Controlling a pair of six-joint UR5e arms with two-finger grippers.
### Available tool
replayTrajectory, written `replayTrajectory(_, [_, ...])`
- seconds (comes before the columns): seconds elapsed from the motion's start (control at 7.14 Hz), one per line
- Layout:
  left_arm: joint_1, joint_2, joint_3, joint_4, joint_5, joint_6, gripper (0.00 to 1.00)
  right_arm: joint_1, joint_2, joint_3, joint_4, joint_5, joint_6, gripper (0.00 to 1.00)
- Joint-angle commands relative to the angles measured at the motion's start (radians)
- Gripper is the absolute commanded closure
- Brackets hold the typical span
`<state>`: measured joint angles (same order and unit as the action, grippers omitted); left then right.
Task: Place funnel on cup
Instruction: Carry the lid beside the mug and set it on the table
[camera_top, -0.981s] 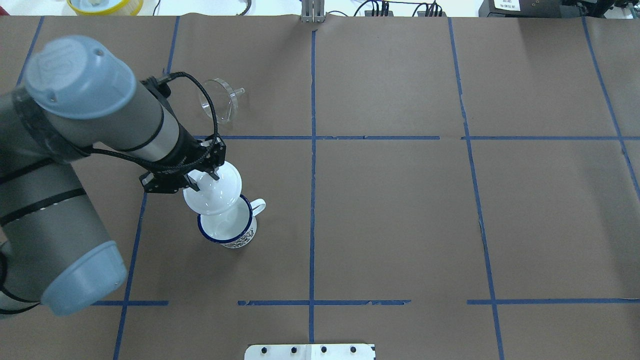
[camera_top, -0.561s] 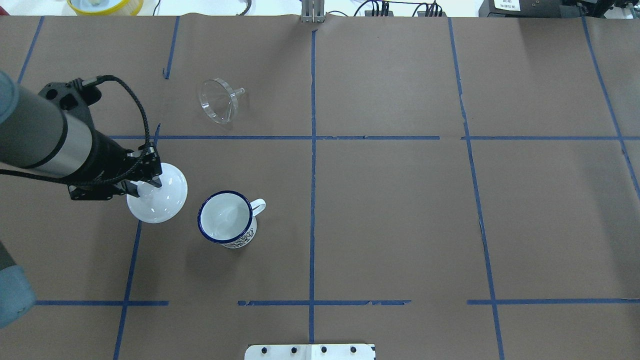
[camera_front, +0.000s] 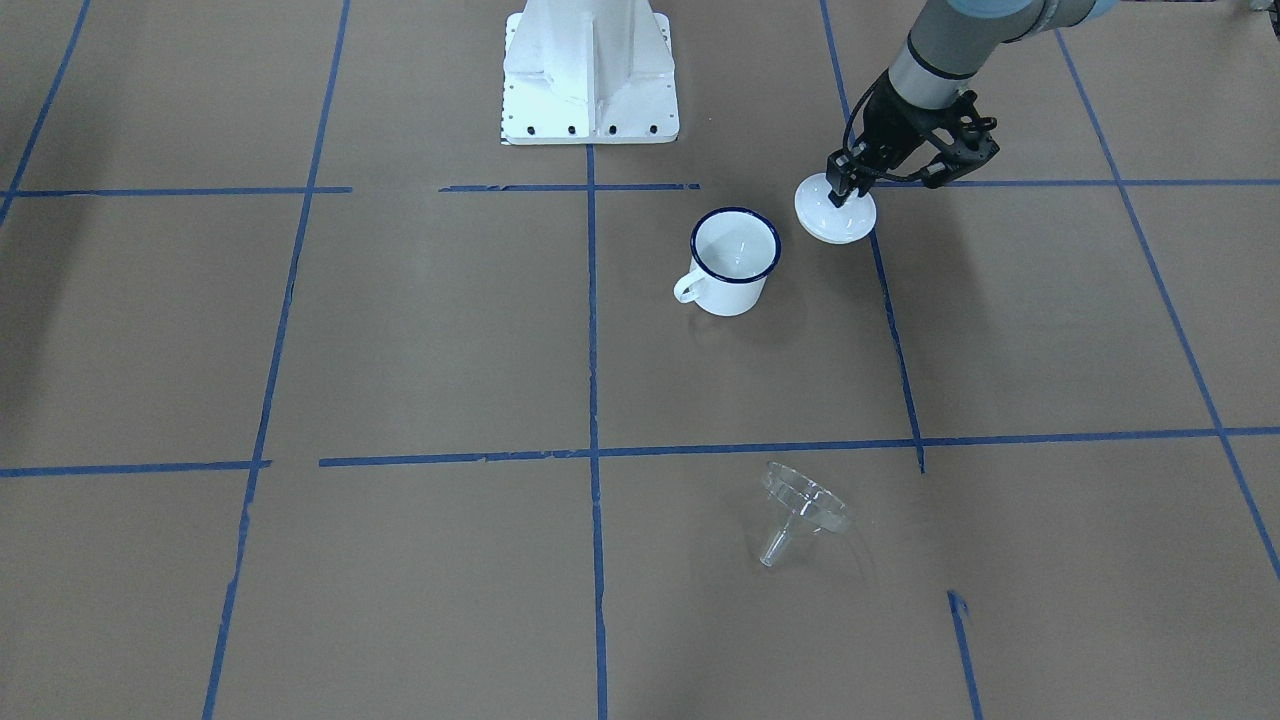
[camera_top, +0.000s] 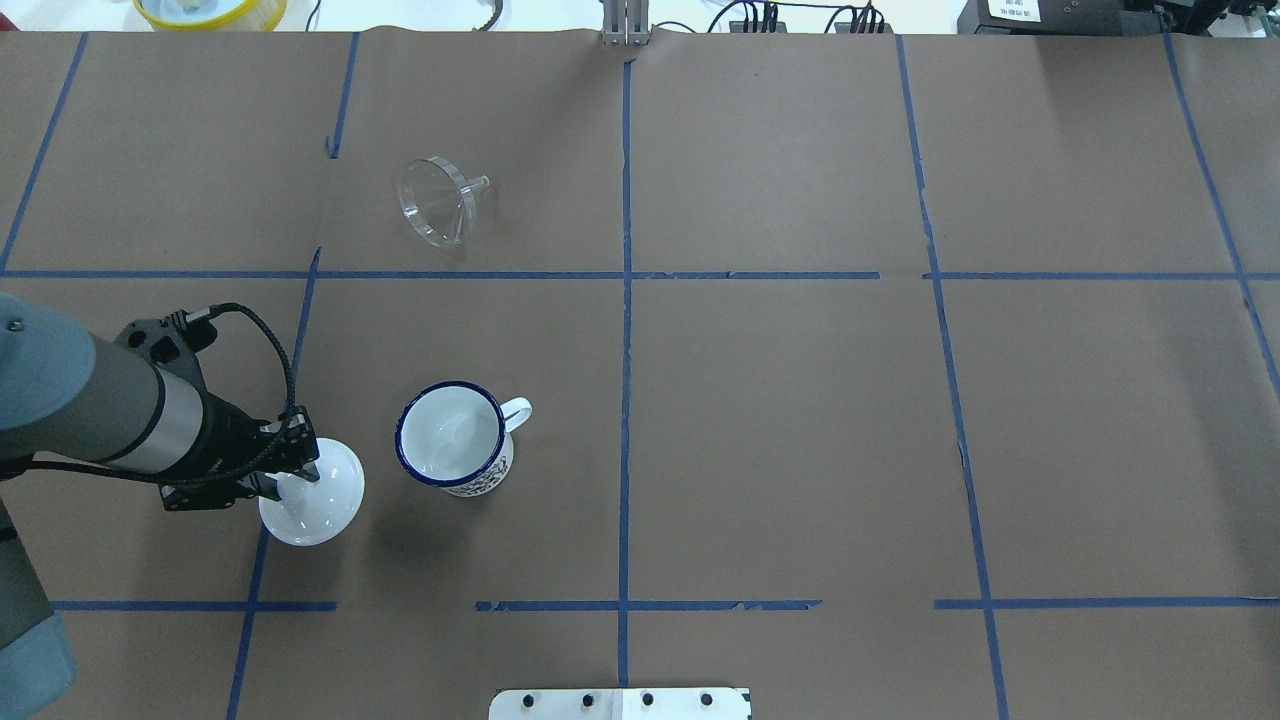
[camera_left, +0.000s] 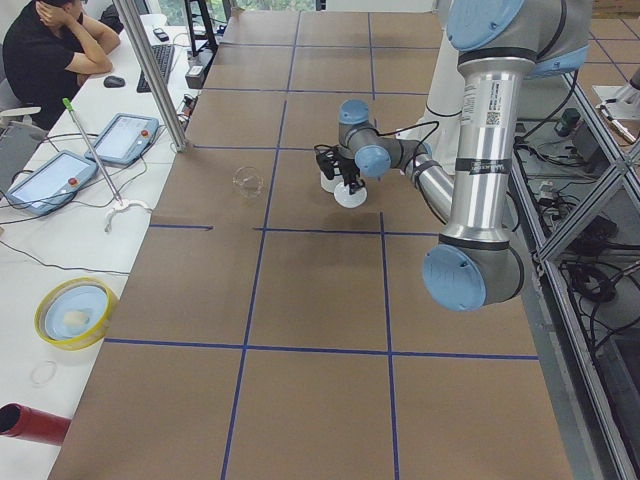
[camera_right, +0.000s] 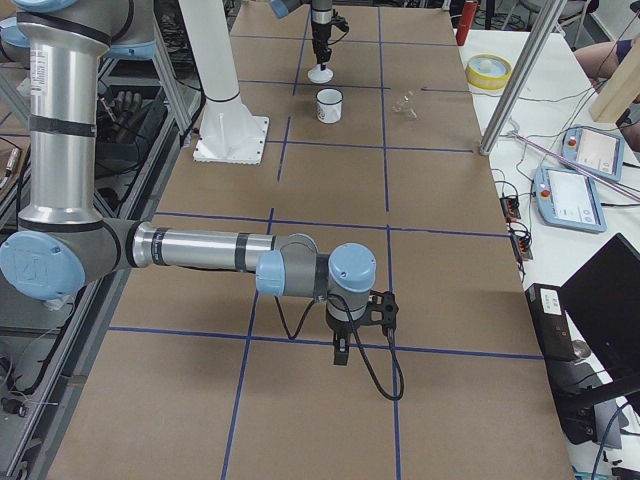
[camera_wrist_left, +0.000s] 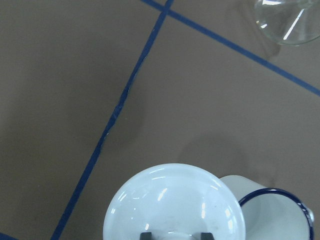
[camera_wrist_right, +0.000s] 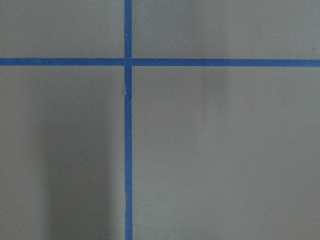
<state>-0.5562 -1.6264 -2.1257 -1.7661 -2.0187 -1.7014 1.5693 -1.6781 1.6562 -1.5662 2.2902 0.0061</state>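
Note:
The clear funnel (camera_top: 438, 200) lies on its side on the brown paper, far from both grippers; it also shows in the front view (camera_front: 800, 510) and at the left wrist view's top right (camera_wrist_left: 287, 20). The white cup (camera_top: 450, 435) with the blue rim stands upright and open, also in the front view (camera_front: 733, 260). My left gripper (camera_top: 295, 480) is shut on the knob of a round white lid (camera_top: 312, 505), beside the cup on its left and low over the paper. My right gripper (camera_right: 340, 350) shows only in the right side view, far from everything; it is open.
Blue tape lines (camera_top: 625, 300) grid the paper. The robot's white base plate (camera_top: 620, 703) sits at the near edge. A yellow bowl (camera_top: 210, 10) and cables lie beyond the far edge. An operator (camera_left: 50, 50) sits at a side desk.
My left gripper carried the white lid off the cup, out to the left, then back toward the robot's side. The cup now stands uncovered. The funnel has not moved.

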Motion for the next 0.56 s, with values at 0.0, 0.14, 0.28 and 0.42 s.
replayTrajectory(0.0, [0.025, -0.048, 0.088, -0.012, 0.002, -0.004, 1.00, 0.000, 0.000, 0.000, 0.000, 0.000, 0.000, 0.00])
replayTrajectory(0.14, [0.025, -0.053, 0.113, -0.013, 0.003, -0.003, 1.00, 0.000, 0.000, 0.000, 0.000, 0.000, 0.000, 0.00])
replayTrajectory(0.28, [0.025, -0.062, 0.136, -0.027, 0.006, -0.001, 1.00, 0.000, 0.000, 0.000, 0.000, 0.000, 0.000, 0.00])
replayTrajectory(0.42, [0.024, -0.052, 0.138, -0.033, 0.008, -0.001, 1.00, 0.000, 0.000, -0.001, 0.000, 0.000, 0.000, 0.00])
